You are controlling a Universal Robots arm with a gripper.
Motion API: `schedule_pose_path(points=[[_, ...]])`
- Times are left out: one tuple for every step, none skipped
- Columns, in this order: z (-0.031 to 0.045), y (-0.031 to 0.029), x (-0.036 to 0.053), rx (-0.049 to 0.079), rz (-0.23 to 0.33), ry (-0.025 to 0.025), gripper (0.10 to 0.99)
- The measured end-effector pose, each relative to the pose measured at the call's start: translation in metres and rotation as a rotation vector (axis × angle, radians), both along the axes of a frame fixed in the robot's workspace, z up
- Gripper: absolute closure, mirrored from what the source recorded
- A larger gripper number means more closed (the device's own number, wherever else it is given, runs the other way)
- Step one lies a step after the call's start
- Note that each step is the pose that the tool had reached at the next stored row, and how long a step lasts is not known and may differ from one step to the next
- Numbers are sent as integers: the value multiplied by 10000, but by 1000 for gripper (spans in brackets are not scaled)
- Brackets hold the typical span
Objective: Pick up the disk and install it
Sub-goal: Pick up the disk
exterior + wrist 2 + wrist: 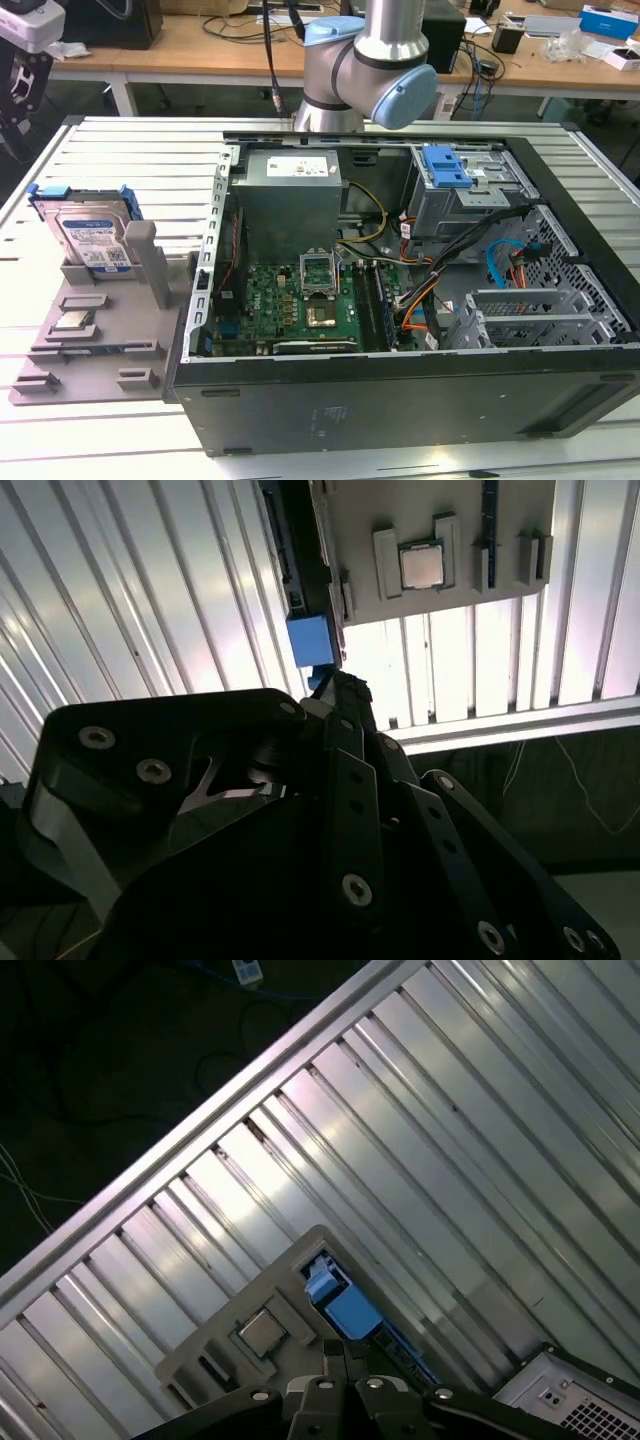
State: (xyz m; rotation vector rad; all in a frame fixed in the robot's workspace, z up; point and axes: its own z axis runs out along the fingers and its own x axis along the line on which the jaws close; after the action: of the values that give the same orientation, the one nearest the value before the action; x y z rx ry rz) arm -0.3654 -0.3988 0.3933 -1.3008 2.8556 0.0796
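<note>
The disk (90,236), a silver drive with a white-and-blue label in a blue bracket, stands on edge in a slot of the grey holder (100,352) at the exterior view's left. My gripper (18,110) hangs high above that holder, well clear of the disk. In the second wrist view the gripper (340,685) has its fingers together, with nothing between them. The disk's blue bracket (310,640) lies just beyond their tips. The first wrist view looks down past the gripper (347,1355) onto the same blue bracket (345,1305).
A small square silver chip (72,320) lies on the holder near the disk; it is also seen as the chip (422,565) and the chip (262,1332). The open computer case (400,390) fills the exterior view's right, with a blue-latched drive cage (445,165) at its far side. The slatted metal table (120,150) surrounds all.
</note>
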Motion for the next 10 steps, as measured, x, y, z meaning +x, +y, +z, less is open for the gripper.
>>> schedule_pose_path(points=[[0, 0, 0, -1, 119, 0, 980], [0, 0, 0, -1, 208, 0, 980], [0, 0, 0, 0, 282, 0, 980], [0, 0, 0, -1, 496, 0, 980], [0, 0, 0, 0, 598, 0, 980], [0, 0, 0, 0, 695, 0, 980], [0, 0, 0, 0, 822, 0, 980], [0, 0, 0, 0, 912, 0, 980], [0, 0, 0, 0, 1102, 1, 980], [0, 0, 0, 0, 1223, -1, 980]])
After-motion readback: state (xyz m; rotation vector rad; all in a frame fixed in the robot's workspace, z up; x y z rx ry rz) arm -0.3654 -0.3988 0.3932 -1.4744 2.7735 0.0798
